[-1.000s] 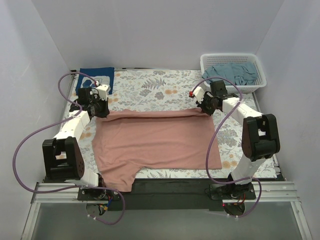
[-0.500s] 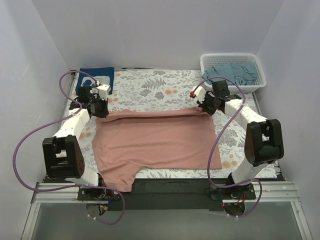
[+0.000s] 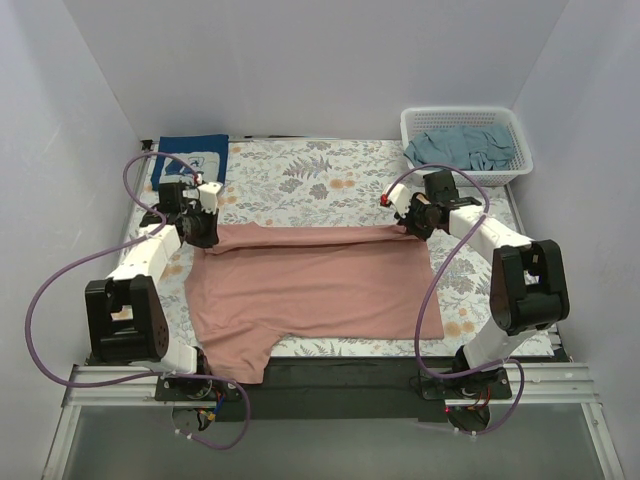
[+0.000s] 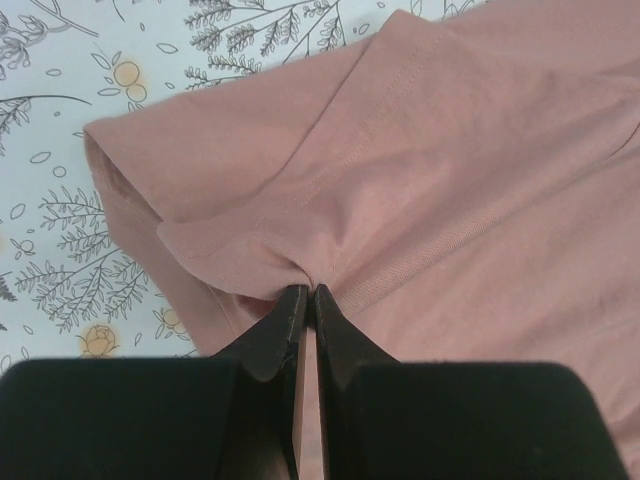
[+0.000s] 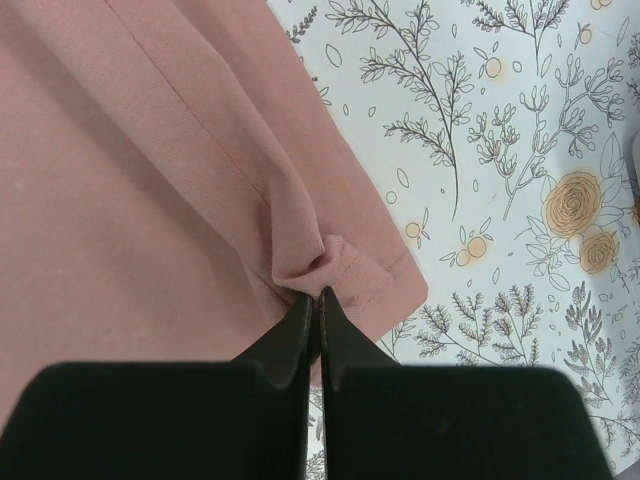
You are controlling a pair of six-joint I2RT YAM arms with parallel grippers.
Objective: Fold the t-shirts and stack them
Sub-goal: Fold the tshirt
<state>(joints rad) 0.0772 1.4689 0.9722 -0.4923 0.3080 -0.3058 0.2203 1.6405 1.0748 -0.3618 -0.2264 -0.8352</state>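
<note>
Overhead plus wrist close-ups (shared shirt (image 3: 310, 285))

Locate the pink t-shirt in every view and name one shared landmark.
Top external: pink t-shirt spread flat mid-table.
Left wrist: it fills the centre and right.
Right wrist: it fills the left half.
Shared landmark: floral table cloth under it.

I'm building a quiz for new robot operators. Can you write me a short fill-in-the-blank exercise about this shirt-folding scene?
1. The left claw and the right claw are each ____ on the far edge of the pink t-shirt.
2. The grey-teal t-shirt lies inside the white ____.
3. The navy t-shirt lies at the far ____ corner of the floral cloth.
Missing words: shut; basket; left.
</note>
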